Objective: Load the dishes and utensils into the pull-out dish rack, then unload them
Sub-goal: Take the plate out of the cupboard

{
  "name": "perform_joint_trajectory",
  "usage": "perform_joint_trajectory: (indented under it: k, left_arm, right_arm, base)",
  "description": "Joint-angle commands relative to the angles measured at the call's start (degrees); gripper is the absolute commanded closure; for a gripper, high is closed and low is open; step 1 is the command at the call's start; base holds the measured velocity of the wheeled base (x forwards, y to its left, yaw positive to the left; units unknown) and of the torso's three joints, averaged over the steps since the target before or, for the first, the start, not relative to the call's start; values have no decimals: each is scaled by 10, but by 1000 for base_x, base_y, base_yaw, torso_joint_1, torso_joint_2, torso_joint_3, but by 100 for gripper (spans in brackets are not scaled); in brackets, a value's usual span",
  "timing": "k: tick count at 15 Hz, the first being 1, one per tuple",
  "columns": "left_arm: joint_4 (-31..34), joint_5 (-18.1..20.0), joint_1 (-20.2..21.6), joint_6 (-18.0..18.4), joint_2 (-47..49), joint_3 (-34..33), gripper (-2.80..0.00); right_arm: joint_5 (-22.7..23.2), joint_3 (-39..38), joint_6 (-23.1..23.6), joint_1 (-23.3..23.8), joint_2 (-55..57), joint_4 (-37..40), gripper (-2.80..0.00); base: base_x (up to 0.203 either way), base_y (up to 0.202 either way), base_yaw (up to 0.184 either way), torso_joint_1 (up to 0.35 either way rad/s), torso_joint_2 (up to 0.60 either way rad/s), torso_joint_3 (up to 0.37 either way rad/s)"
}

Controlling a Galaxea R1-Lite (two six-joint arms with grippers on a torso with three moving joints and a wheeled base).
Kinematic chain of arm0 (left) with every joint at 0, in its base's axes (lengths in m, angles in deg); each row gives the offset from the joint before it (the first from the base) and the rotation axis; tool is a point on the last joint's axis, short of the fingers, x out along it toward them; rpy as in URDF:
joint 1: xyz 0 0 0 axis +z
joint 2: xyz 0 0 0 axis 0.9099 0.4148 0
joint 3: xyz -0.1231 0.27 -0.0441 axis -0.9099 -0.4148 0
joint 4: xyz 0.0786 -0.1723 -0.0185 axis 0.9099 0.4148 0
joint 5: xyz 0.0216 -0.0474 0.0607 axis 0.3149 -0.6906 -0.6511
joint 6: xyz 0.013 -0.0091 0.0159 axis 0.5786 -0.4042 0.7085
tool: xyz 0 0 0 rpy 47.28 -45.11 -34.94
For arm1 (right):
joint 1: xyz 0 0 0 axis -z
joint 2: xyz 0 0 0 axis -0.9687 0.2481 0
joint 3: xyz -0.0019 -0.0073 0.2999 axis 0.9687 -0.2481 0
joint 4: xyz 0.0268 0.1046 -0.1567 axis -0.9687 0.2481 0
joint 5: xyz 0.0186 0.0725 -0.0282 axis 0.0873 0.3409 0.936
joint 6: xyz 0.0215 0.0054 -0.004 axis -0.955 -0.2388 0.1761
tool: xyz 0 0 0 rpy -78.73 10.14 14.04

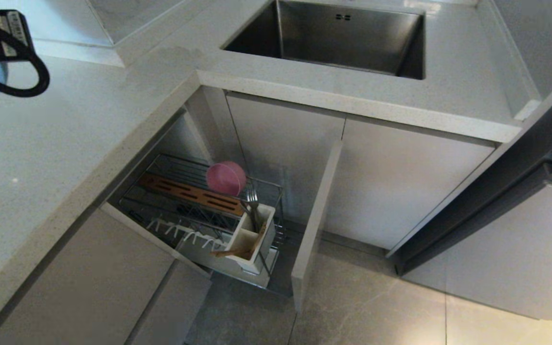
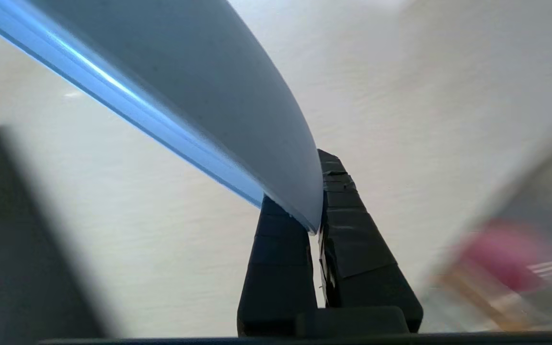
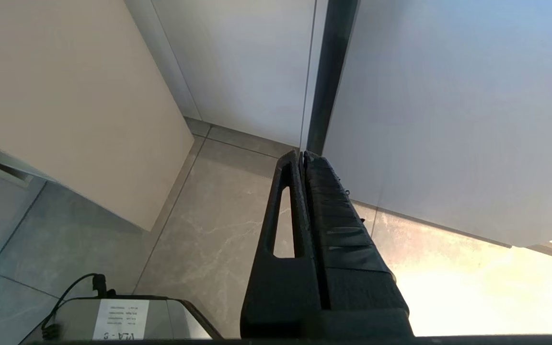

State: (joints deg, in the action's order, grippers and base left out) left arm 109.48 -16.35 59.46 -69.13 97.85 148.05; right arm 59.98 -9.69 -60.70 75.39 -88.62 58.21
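Pale speckled stone table (image 1: 55, 143) wrapping an inner corner, with a thick square edge. Set into it toward the back, a steel sink (image 1: 352, 43) with two small overflow slots in the rear wall. Below, flat off-white cabinet fronts (image 1: 400, 191) without handles, split by thin vertical seams. To the right, a dark grey recessed channel (image 1: 496, 191) running diagonally along further pale panels. Underfoot, large grey marbled floor tiles (image 1: 352, 306) with fine joints. Bright warm light washing over the floor (image 3: 472, 287) in the right wrist view.
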Motion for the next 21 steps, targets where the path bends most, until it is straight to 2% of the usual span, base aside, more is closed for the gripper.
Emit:
perform_joint_trajectory:
  k: [1, 3, 7, 9, 16, 21]
  left_arm:
    - [60, 11, 43, 25, 10, 4, 0]
    - [126, 21, 64, 53, 31, 6, 0]
    - [159, 27, 85, 106, 55, 6, 0]
    - [190, 23, 92, 150, 66, 6, 0]
    - [206, 13, 127, 211, 114, 7, 0]
    - [208, -8, 123, 217, 130, 8, 0]
  right_arm:
    - [0, 0, 0, 0, 0, 0, 0]
    - [0, 0, 0, 0, 0, 1, 0]
    - [0, 0, 0, 0, 0, 0, 0]
    - [0, 0, 0, 0, 0, 1, 0]
    - [0, 0, 0, 0, 0, 0, 0]
    - [0, 0, 0, 0, 0, 0, 0]
  base:
    - [0, 0, 0, 0, 0, 0]
    - [0, 0, 0, 0, 0, 0]
    - [0, 0, 0, 0, 0, 0]
    - [0, 0, 0, 0, 0, 0]
    - [0, 0, 0, 0, 0, 0]
    - [0, 0, 0, 0, 0, 0]
